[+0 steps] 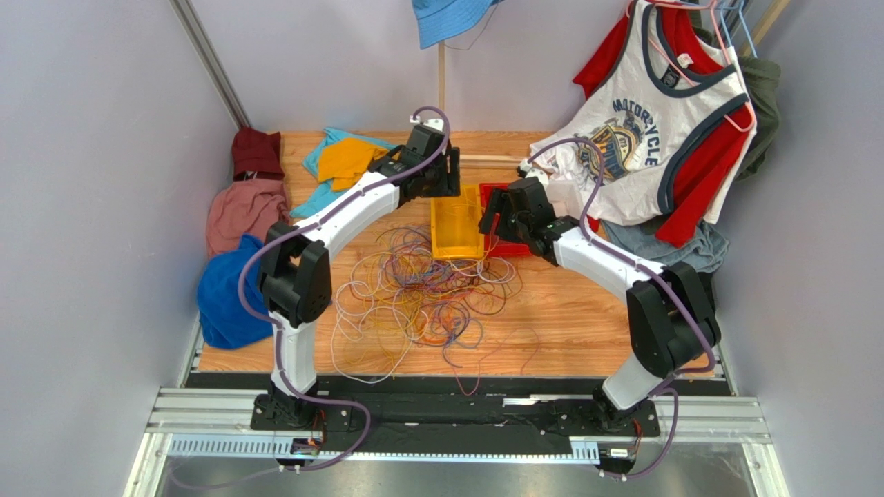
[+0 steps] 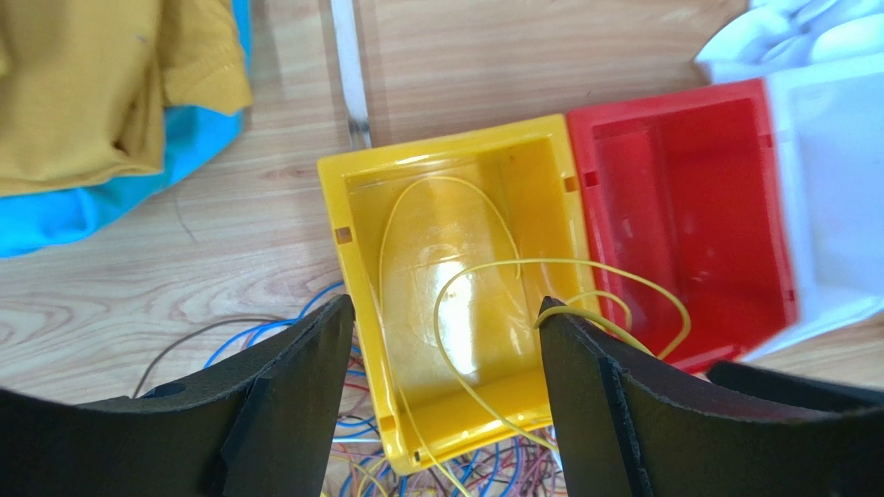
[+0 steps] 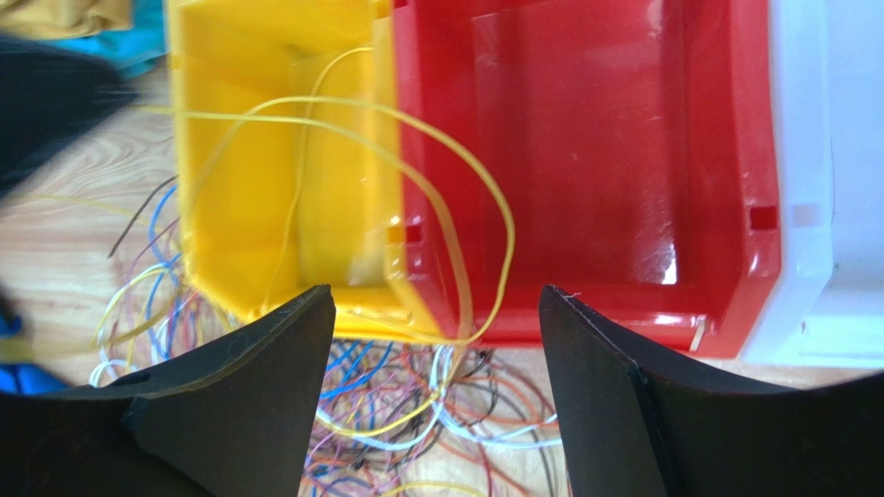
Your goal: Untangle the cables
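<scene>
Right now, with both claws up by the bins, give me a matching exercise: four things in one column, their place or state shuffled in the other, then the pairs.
Things
1. yellow bin
2. red bin
3. cable tangle
4. left claw

Place or state
A. open, over the yellow bin
B. spread on the table, on the robot's side of the bins
C. holds loops of yellow cable
D. between the yellow bin and the white bin

Pairs: 1-C, 2-D, 3-B, 4-A
</scene>
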You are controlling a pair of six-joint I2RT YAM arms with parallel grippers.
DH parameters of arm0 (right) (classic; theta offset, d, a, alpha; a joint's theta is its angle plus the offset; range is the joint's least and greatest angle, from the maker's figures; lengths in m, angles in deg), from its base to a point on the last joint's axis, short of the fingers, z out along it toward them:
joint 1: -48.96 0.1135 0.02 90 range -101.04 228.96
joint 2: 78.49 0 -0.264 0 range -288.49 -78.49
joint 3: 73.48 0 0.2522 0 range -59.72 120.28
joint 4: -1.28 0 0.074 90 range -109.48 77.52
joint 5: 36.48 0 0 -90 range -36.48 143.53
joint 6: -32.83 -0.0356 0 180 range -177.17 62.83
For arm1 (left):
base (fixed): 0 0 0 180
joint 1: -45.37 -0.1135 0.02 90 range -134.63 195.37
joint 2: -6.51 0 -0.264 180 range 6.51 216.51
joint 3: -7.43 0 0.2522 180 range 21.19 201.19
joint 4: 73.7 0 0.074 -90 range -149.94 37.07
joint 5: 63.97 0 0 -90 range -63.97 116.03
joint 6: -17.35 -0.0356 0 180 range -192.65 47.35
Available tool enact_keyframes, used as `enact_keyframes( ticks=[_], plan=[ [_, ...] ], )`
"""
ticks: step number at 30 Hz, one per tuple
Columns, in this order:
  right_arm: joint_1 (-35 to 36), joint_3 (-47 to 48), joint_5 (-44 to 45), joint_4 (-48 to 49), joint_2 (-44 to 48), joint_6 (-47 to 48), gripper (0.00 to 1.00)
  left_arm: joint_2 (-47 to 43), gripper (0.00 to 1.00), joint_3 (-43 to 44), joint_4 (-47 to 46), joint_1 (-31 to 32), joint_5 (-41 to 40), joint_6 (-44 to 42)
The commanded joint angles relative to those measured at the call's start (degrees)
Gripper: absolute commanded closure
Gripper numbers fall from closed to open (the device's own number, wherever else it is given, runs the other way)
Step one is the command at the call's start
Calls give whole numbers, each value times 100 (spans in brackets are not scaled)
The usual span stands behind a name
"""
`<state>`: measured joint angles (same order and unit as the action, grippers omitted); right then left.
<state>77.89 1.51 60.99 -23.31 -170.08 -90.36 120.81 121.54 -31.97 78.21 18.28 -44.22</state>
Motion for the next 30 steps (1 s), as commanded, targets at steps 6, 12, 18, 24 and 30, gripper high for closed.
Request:
enact_keyframes(
  ticks=[6, 12, 18, 24, 30],
  plan=[
    [-124, 354, -272, 521, -596, 32, 26, -277, 28, 54, -81, -32, -25, -109],
    [-282, 258, -483, 669, -668, -56, 55, -119, 30, 37, -89, -50, 37, -100],
    [-274, 91, -500, 749, -308, -100, 84, -110, 30, 37, -90, -85, 45, -83],
    [-274, 108, -509, 582, 44, -109, 100, -180, 29, 37, -54, -85, 45, -65],
    [-265, 187, -439, 371, 89, -30, 100, -154, 28, 63, -54, -85, 203, -39]
  ],
)
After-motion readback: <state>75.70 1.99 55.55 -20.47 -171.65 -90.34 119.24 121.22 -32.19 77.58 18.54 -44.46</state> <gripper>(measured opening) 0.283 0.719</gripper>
